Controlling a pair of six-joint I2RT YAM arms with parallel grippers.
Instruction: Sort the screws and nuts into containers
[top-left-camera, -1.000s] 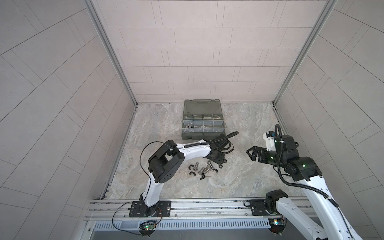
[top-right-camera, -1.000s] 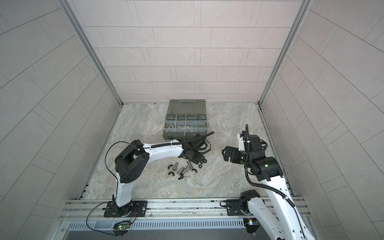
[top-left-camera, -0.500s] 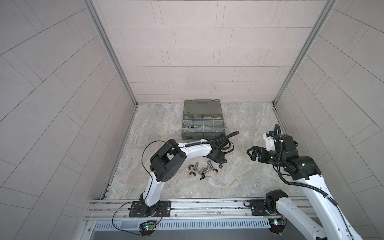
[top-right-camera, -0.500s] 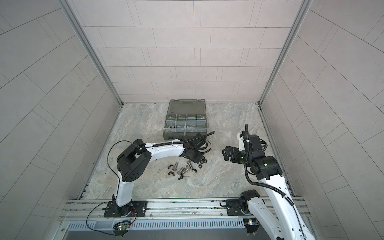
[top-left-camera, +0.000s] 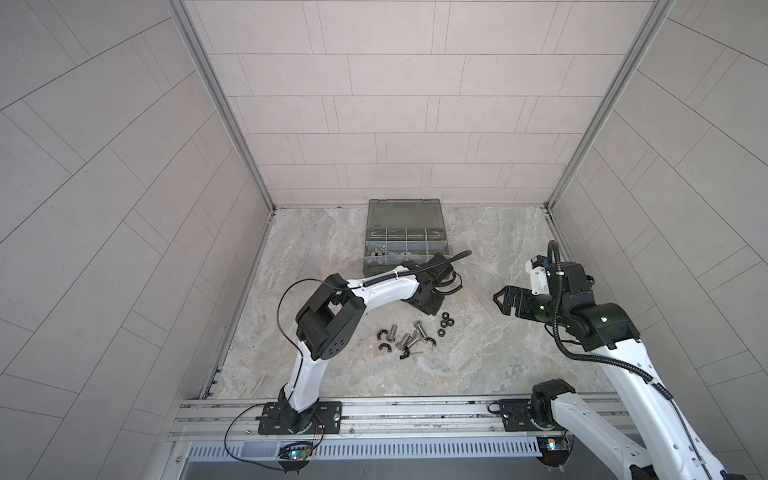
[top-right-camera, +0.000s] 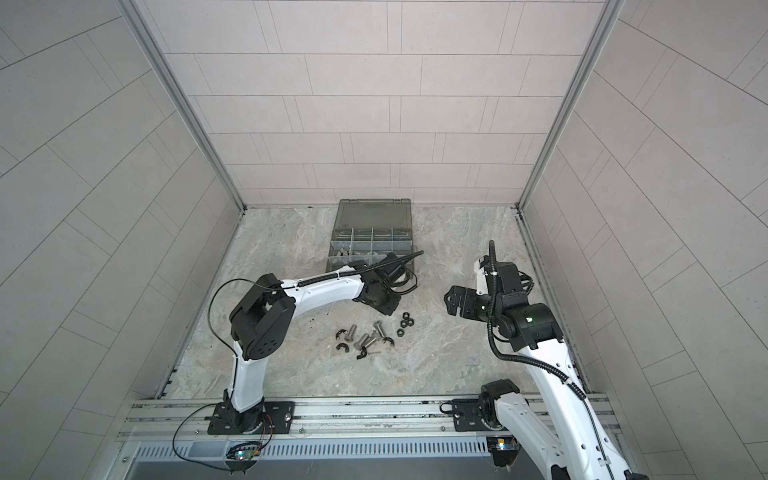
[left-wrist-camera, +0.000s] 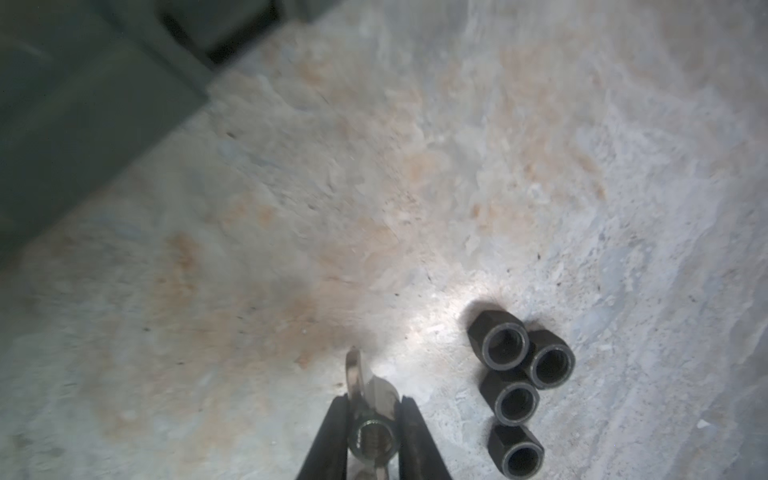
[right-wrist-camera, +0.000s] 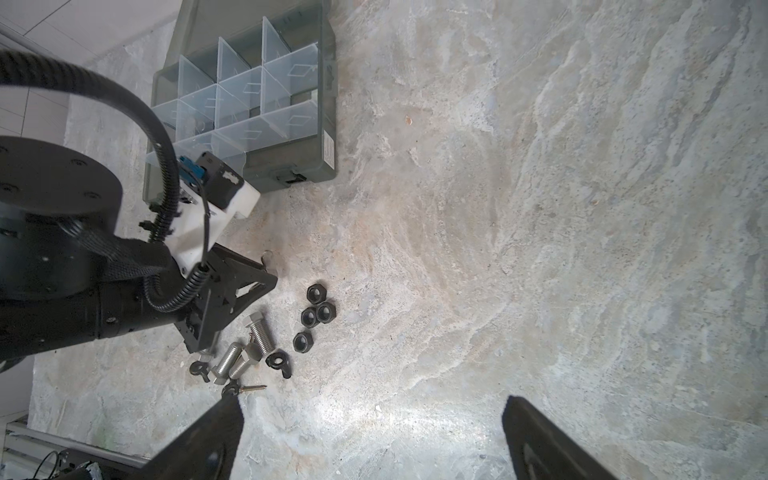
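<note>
Gripping silver wing nut (left-wrist-camera: 371, 434) in left pincer (left-wrist-camera: 374, 402), at tips only; risking slipping or twisting out en route to case (right-wrist-camera: 291, 166). Holding right pincer (right-wrist-camera: 372, 403) wide open, empty.

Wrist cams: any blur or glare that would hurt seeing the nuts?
Left wrist view: soft overall, organiser case a dark blur, glare patch on the table beside the black nuts. Right wrist view: sharp on the nuts, glare on the table between the fingers of the right gripper, themselves out of focus.
</note>
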